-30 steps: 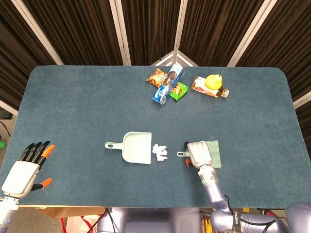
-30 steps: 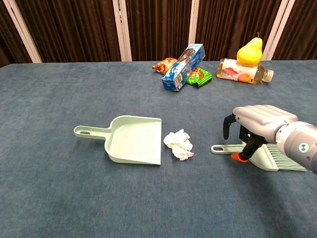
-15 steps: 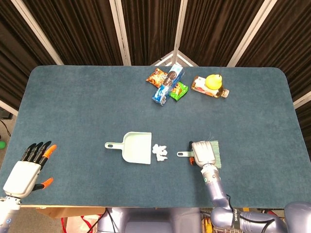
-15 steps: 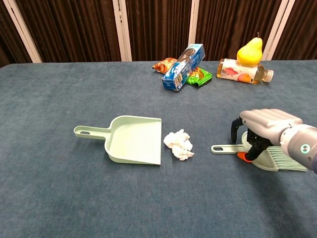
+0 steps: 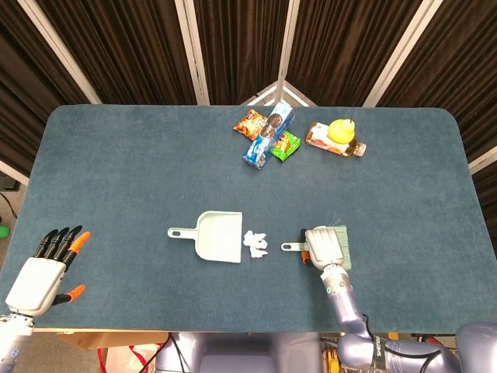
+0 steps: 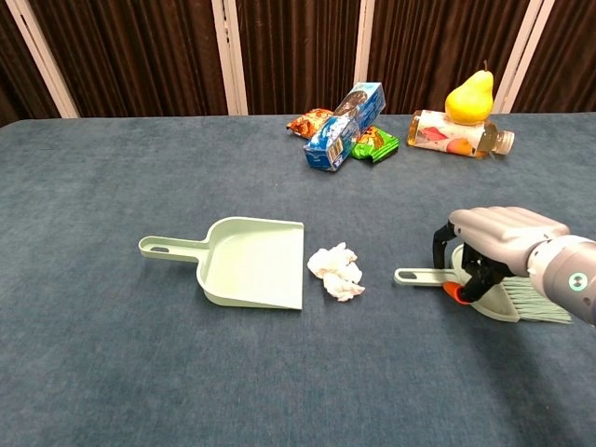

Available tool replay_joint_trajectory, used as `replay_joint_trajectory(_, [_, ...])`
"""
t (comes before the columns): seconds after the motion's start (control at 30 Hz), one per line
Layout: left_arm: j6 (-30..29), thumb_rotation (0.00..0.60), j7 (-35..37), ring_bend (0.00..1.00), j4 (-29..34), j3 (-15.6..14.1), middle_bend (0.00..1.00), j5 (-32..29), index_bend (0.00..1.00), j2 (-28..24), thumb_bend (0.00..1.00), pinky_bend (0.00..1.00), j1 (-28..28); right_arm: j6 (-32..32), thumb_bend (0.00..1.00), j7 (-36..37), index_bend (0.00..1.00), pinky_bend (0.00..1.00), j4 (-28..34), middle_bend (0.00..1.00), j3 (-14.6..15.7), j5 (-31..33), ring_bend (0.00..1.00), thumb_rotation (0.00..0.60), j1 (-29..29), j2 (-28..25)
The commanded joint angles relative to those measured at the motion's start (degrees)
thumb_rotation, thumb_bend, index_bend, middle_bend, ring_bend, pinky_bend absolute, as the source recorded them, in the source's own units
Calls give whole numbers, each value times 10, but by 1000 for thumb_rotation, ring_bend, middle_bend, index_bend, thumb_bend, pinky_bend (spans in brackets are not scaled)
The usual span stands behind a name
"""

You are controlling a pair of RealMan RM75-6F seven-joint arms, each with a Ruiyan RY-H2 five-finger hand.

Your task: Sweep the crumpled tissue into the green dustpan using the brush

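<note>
Tissue (image 6: 336, 272), crumpled and white, is lying on the blue table (image 5: 140, 171) just off the open mouth of the green dustpan (image 6: 247, 262), close to it but not inside. Dustpan is sitting flat, its handle pointing away from the tissue toward the robot's left side.

Brush (image 6: 499, 299) is lying on the other side of the tissue, its thin handle pointing toward the tissue and its bristles fanning away. Right hand (image 6: 489, 244) is right over the brush head, fingers (image 6: 438, 245) curling down around the block where handle meets bristles. Those fingers are actually gripping the brush, not only cupping over it. Tissue is lying well clear of this hand, between it and the dustpan, roughly in line with the brush handle.

Left hand (image 5: 45, 270) is resting far off at the near left corner of the table, fingers spread, holding nothing, well apart from dustpan and tissue.

At the far edge, snack packets (image 6: 343, 121) are lying in a heap; beside them a yellow pear (image 6: 468, 96) is sitting on a toppled bottle (image 6: 456, 133).
</note>
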State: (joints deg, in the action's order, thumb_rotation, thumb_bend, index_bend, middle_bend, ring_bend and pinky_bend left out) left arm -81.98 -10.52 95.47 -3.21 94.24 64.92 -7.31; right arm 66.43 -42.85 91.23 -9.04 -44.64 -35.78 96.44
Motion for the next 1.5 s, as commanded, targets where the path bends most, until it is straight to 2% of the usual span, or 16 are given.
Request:
replay_joint_trajectory(0.03, [0, 600, 0, 0, 0, 0, 0, 0, 0, 0, 0, 0, 0, 2, 455, 3, 938, 911, 4, 956, -2, -3, 998, 600, -1, -3])
replay_joint_trajectory(0.33, [2, 600, 1, 0, 4, 0, 0, -3, 0, 0, 0, 0, 0, 14, 456, 37, 948, 911, 45, 956, -25, -26, 998, 600, -1, -28])
replay_joint_trajectory(0.6, [22, 600, -13, 0, 20, 7, 0, -18, 0, -6, 0, 0, -11, 8, 458, 57, 953, 911, 104, 956, -67, 12, 999, 600, -9, -71])
replay_joint_trajectory(0.73, [37, 600, -36, 0, 40, 22, 0, -29, 0, -11, 0, 0, -27, 7, 465, 70, 955, 911, 128, 956, -85, 24, 998, 600, -15, -91])
replay_joint_trajectory(0.97, [82, 600, -85, 0, 79, 60, 0, -62, 0, -10, 0, 1, -71, 14, 471, 84, 963, 911, 160, 956, -100, 26, 998, 600, -21, -122])
replay_joint_trajectory(1.07, [108, 600, -120, 8, 92, 82, 0, -92, 19, -2, 0, 46, -97, 14, 471, 88, 963, 911, 170, 956, -100, 32, 998, 600, -22, -134])
replay_joint_trajectory(1.1, [117, 600, -134, 33, 94, 90, 8, -103, 34, 3, 0, 90, -106, 14, 471, 89, 963, 911, 172, 956, -99, 33, 998, 600, -22, -137])
replay_joint_trajectory(1.2, [149, 600, -184, 118, 102, 116, 87, -152, 58, 20, 0, 179, -139, 16, 471, 95, 963, 911, 178, 956, -98, 35, 999, 600, -23, -145])
replay_joint_trajectory(1.3, [165, 600, -241, 257, 101, 135, 234, -191, 102, 41, 16, 307, -167, 15, 472, 97, 963, 911, 182, 956, -96, 36, 998, 600, -25, -153])
replay_joint_trajectory(1.37, [173, 600, -279, 389, 89, 146, 365, -214, 140, 64, 63, 429, -189, 16, 472, 99, 963, 911, 187, 956, -95, 35, 998, 600, -26, -159])
replay_joint_trajectory(1.47, [188, 600, -332, 720, 74, 157, 718, -265, 230, 104, 163, 695, -221, 17, 473, 103, 963, 911, 191, 956, -96, 38, 998, 600, -29, -167])
replay_joint_trajectory(1.5, [201, 600, -349, 781, 73, 159, 780, -296, 257, 119, 180, 745, -234, 19, 473, 104, 963, 911, 191, 956, -97, 39, 999, 600, -29, -170])
